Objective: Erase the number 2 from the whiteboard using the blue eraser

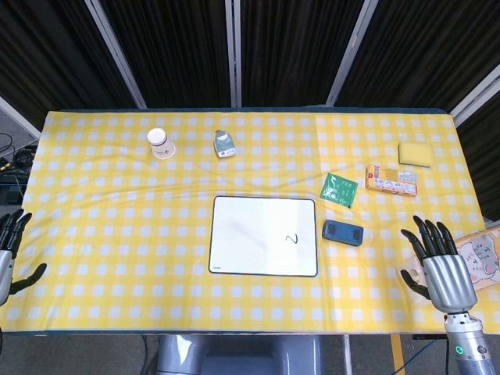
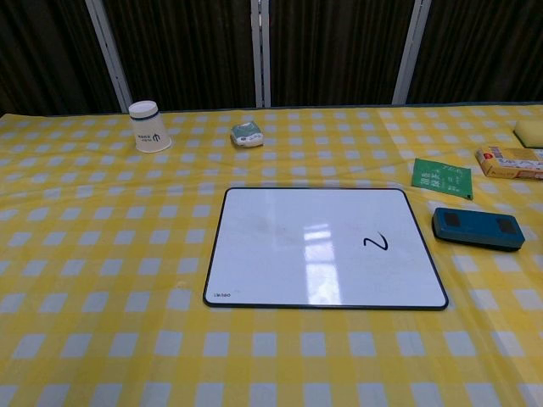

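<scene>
A whiteboard [image 1: 264,235] [image 2: 322,248] lies flat in the middle of the yellow checked table, with a black number 2 [image 1: 292,239] [image 2: 376,242] written near its right side. The blue eraser [image 1: 343,232] [image 2: 478,228] lies on the cloth just right of the board. My right hand [image 1: 440,262] hovers at the table's front right, fingers spread, holding nothing, well right of the eraser. My left hand [image 1: 13,250] is at the far left edge, fingers apart and empty. Neither hand shows in the chest view.
An upturned paper cup [image 1: 162,144] [image 2: 149,126] and a small green-white packet [image 1: 225,144] [image 2: 248,134] sit at the back. A green sachet [image 1: 339,189] [image 2: 441,178], an orange box [image 1: 392,179] [image 2: 509,161] and a yellow sponge [image 1: 415,154] [image 2: 529,131] lie at the right.
</scene>
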You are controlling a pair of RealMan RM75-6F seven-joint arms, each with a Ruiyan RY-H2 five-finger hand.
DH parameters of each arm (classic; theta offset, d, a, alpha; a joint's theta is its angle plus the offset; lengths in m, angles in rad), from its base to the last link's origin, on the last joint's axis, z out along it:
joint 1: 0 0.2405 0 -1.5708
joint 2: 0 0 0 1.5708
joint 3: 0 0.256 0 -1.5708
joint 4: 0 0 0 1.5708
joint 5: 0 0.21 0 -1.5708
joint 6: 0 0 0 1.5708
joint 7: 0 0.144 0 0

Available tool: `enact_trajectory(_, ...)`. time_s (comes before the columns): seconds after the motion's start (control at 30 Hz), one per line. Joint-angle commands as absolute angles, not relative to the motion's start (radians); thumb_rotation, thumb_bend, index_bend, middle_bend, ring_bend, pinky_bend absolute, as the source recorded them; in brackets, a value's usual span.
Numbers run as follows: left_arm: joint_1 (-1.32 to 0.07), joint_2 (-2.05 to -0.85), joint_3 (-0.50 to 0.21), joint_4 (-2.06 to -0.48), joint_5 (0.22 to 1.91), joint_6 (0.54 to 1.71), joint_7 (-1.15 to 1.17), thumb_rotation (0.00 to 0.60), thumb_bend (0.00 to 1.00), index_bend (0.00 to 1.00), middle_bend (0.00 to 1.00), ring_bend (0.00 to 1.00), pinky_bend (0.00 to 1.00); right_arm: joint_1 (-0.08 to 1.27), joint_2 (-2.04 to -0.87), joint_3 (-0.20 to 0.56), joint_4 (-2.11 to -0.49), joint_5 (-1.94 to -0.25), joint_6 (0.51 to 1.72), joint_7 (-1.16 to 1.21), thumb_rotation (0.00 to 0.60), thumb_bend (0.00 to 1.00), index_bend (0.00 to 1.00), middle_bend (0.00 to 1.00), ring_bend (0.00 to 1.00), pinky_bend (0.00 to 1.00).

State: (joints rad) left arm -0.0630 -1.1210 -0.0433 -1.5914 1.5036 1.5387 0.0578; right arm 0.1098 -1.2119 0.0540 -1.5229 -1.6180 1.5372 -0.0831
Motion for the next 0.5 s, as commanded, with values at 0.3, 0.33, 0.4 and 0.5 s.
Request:
enact_trajectory(0.3,-0.059,-1.121,-0.042,-1.595,1.508,1.545,0.070,0.600,0.26,0.00,0.00,0.00,0.00,0.114,-1.202,0.052,-1.526,-1.621,1.534,-0.056,0.600,0.15,0.21,0.01,0.00,0.06)
enact_trajectory(0.33,-0.058,-1.121,-0.041,-1.596,1.509,1.546,0.074,0.600,0.26,0.00,0.00,0.00,0.00,0.115,-1.199,0.052,-1.531,-1.621,1.532,-0.056,0.600,0.15,0.21,0.01,0.00,0.06)
enact_trajectory(0.4,-0.058,-1.122,-0.038,-1.593,1.508,1.541,0.080,0.600,0.26,0.00,0.00,0.00,0.00,0.118,-1.196,0.056,-1.543,-1.621,1.534,-0.055,0.600,0.15,0.21,0.01,0.00,0.06)
enact_trajectory(0.5,-0.060,-1.122,-0.036,-1.587,1.505,1.530,0.079,0.600,0.26,0.00,0.00,0.00,0.00,0.120,-1.191,0.057,-1.561,-1.620,1.531,-0.052,0.600,0.15,0.21,0.01,0.00,0.06)
